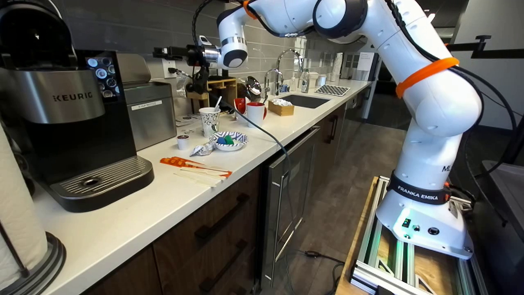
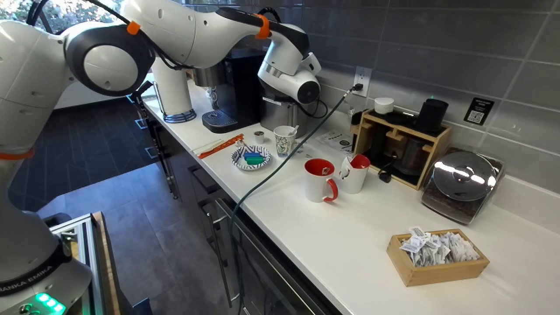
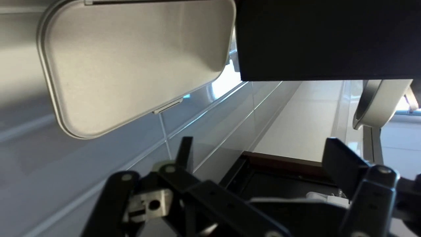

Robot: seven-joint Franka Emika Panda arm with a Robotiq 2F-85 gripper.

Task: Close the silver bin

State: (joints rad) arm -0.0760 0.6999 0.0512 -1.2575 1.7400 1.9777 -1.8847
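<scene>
Wrist view: hand (image 3: pixel 259 146) parted, empty; silver bin's lid (image 3: pixel 138 65) stands raised ahead of it, to one side; closing looks undone.

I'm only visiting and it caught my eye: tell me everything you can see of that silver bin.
The silver bin is boxy and looks like brushed steel, with a white front label too small to read. Its round-cornered lid stands raised, so it's open. It sits upright on the counter beside the coffee machine; whether they touch is unclear. The gripper isn't seen touching it.
</scene>
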